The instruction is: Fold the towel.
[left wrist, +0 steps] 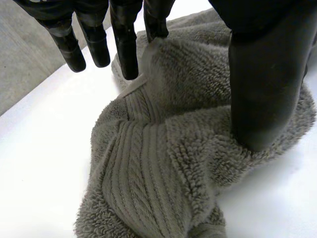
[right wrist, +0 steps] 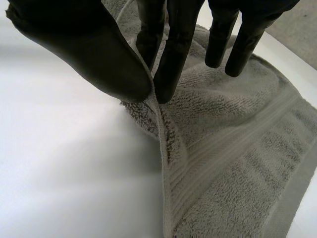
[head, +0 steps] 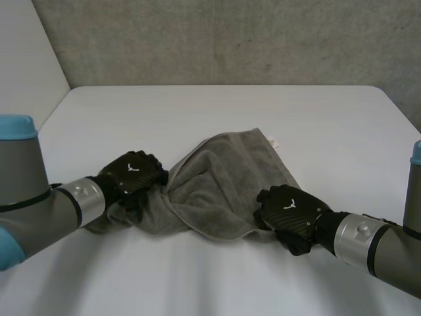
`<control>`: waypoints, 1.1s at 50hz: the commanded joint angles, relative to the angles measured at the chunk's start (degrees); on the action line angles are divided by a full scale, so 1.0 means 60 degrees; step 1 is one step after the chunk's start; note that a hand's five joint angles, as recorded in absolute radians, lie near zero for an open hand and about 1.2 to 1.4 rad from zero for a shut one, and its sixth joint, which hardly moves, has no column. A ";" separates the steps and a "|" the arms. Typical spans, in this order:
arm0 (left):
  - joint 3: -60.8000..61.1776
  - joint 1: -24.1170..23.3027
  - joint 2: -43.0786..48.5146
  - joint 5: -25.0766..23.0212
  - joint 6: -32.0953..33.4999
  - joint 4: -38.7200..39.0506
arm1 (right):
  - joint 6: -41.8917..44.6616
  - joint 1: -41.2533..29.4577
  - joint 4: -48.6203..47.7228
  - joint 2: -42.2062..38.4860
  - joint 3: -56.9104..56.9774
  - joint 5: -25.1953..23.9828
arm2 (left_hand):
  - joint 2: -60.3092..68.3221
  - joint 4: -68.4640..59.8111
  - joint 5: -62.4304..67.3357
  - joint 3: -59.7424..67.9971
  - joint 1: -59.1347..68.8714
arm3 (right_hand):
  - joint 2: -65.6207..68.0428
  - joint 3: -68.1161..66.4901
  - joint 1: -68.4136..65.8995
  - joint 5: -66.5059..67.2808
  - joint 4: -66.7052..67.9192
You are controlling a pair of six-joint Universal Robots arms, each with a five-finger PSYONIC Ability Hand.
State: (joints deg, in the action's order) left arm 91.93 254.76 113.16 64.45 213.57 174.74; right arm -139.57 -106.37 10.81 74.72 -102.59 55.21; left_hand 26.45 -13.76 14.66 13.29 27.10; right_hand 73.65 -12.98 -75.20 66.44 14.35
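Note:
A grey towel (head: 223, 184) lies crumpled in the middle of the white table (head: 217, 112). My left hand (head: 135, 174) rests at the towel's left end. In the left wrist view its fingers (left wrist: 126, 44) hang straight and apart from the thumb (left wrist: 262, 89). The thumb's tip sits on the bunched towel (left wrist: 163, 163), and the hand is open. My right hand (head: 289, 210) is at the towel's near right corner. In the right wrist view its thumb (right wrist: 94, 54) and a finger pinch a raised fold of the towel's (right wrist: 237, 148) edge.
A small white label (head: 273, 141) sticks out at the towel's far right corner. A grey wall (head: 230, 39) stands behind the table's far edge. Bare table surface lies beyond the towel and in front of it.

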 commanded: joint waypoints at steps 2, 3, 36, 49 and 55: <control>-0.0585 -0.0155 0.0622 0.0362 0.0016 -0.0060 | 0.0001 0.0048 0.0015 -0.0003 -0.0026 0.0027 | 0.1134 0.0626 0.1433 -0.0549 0.1026 | 0.1059 0.0497 -0.0799 0.0594 -0.0725; -0.0599 -0.0155 0.0622 0.0434 0.0016 -0.0060 | 0.0001 0.0034 0.0029 -0.0003 -0.0026 0.0042 | 0.1911 0.0626 0.2210 -0.0549 0.1804 | 0.1059 0.0497 -0.0799 0.0594 -0.0725; 0.0791 -0.0039 -0.1400 0.0464 0.1213 -0.1582 | 0.0132 0.0019 0.1026 0.0202 0.0590 0.0657 | 0.2536 0.0626 0.2834 -0.0549 0.2428 | 0.1059 0.0497 -0.0799 0.0594 -0.0725; -0.0085 -0.0052 -0.1385 0.0464 0.1775 -0.1907 | 0.0132 0.0034 0.0850 0.0187 0.0502 0.0657 | 0.1839 0.0626 0.2138 -0.0549 0.1731 | 0.1059 0.0497 -0.0799 0.0594 -0.0725; -0.0614 -0.0082 -0.1063 0.0435 0.1291 -0.1818 | 0.0118 0.0034 0.0835 0.0187 0.0458 0.0657 | 0.0629 0.0626 0.0928 -0.0549 0.0522 | 0.1059 0.0497 -0.0799 0.0594 -0.0725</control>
State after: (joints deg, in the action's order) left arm 91.33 254.68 105.24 67.25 224.09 163.17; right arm -138.84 -106.17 15.97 75.84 -99.58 59.15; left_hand 34.64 -13.76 23.74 13.29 34.63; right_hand 73.65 -12.98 -75.20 66.44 14.35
